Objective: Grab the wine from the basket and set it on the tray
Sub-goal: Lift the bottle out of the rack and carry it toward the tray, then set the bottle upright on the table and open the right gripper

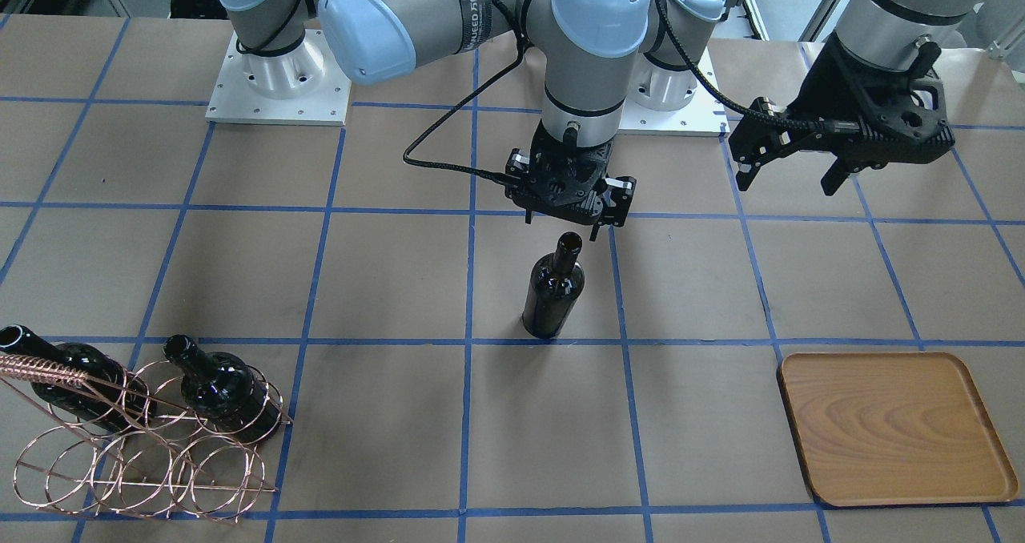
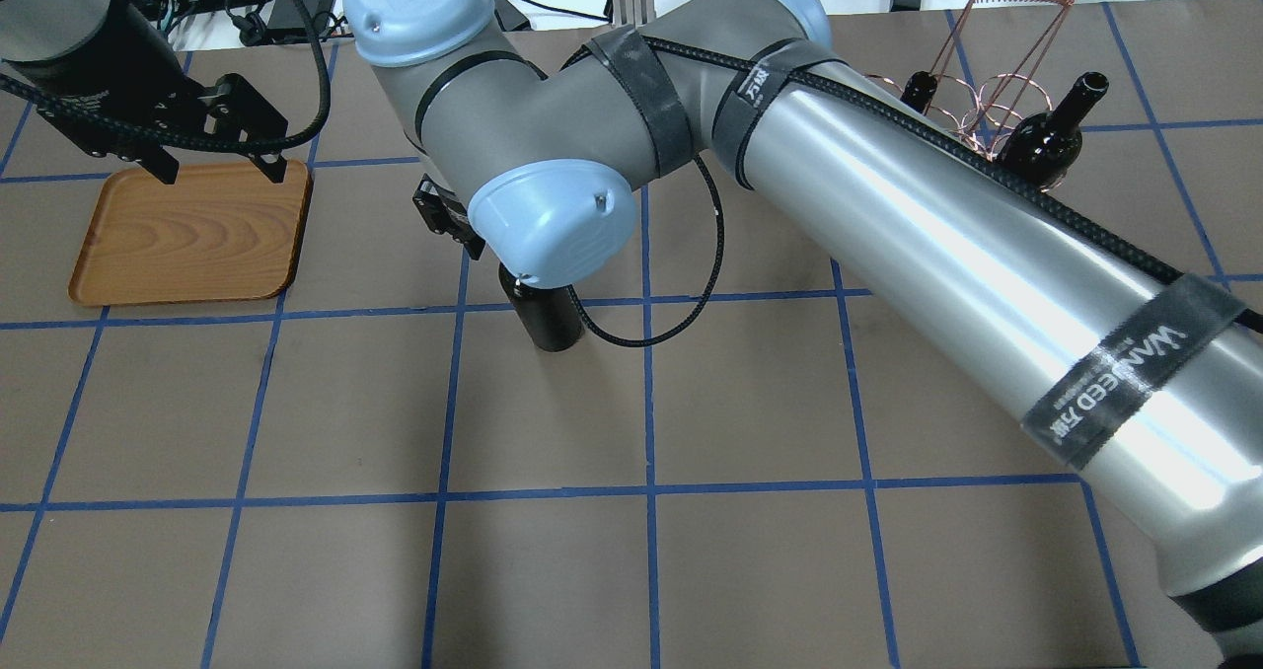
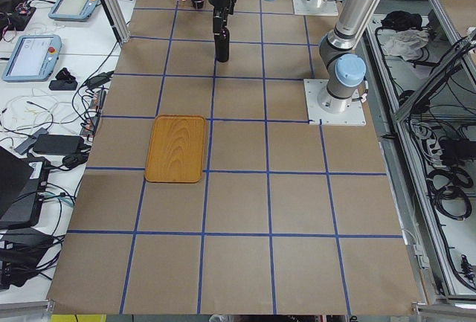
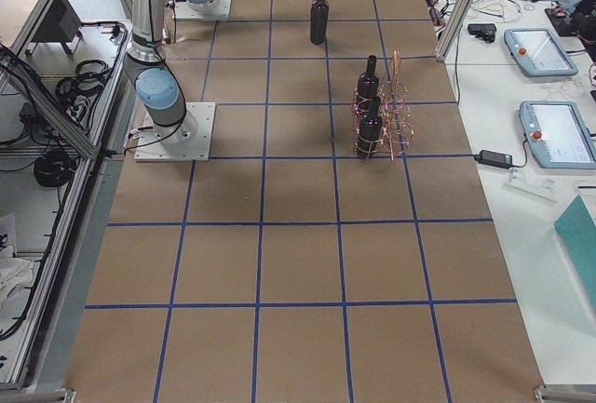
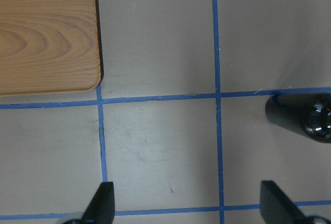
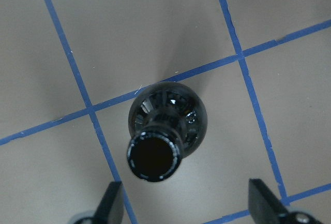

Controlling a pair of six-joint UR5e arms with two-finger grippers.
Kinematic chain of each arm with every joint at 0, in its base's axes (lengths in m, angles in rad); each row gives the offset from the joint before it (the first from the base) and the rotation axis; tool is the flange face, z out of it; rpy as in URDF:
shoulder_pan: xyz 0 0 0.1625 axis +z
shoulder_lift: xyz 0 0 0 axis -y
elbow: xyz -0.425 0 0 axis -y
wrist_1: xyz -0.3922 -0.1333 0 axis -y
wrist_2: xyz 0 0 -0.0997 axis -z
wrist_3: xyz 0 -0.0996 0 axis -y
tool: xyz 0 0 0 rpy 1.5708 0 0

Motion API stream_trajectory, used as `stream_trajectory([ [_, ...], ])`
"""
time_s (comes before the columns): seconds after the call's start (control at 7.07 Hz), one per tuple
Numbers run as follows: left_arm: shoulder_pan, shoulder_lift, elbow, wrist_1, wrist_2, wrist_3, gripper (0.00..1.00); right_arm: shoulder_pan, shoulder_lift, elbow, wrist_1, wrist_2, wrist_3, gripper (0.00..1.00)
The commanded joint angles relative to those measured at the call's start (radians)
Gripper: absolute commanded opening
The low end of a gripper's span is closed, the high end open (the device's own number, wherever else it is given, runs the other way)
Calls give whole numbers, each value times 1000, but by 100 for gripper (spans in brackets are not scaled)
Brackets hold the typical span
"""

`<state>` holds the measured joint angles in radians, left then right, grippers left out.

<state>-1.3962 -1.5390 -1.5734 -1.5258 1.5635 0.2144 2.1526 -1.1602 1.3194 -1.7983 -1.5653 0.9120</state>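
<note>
The right end effector (image 1: 570,226) hangs with its fingers spread wide and gripping nothing. Directly below it, a wine bottle (image 1: 552,291) stands upright on the bench (image 1: 384,271), with its open mouth just under the fingertips. In the right wrist view the mouth sits nearer 1 finger than the other, and neither finger touches the glass. The left end effector (image 1: 789,181) is also spread wide and holds nothing. It hovers above the bench, well apart from the bottle. The tray (image 1: 897,427) lies flat on the bench below it and off to 1 side. The basket (image 1: 136,455) stands far from both end effectors, on the right end effector's outer side. It holds 2 more bottles (image 1: 220,387) with their necks tilted up.
</note>
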Motion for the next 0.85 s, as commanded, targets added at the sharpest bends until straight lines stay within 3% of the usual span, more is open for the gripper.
stream_trajectory([
  [0.0, -4, -7, -2, 1, -8, 2, 100, -20, -62, 4, 5, -12, -100, 95],
  [0.28, -12, -10, -2, 7, -11, -7, 100, -129, -131, 7, 72, -3, -247, 100],
  [0.42, -41, -12, 3, 9, -2, -13, 100, -202, -201, 9, 220, -5, -392, 100],
  [0.71, -150, -21, 7, 35, -7, -138, 100, -377, -295, 11, 339, -4, -612, 100],
])
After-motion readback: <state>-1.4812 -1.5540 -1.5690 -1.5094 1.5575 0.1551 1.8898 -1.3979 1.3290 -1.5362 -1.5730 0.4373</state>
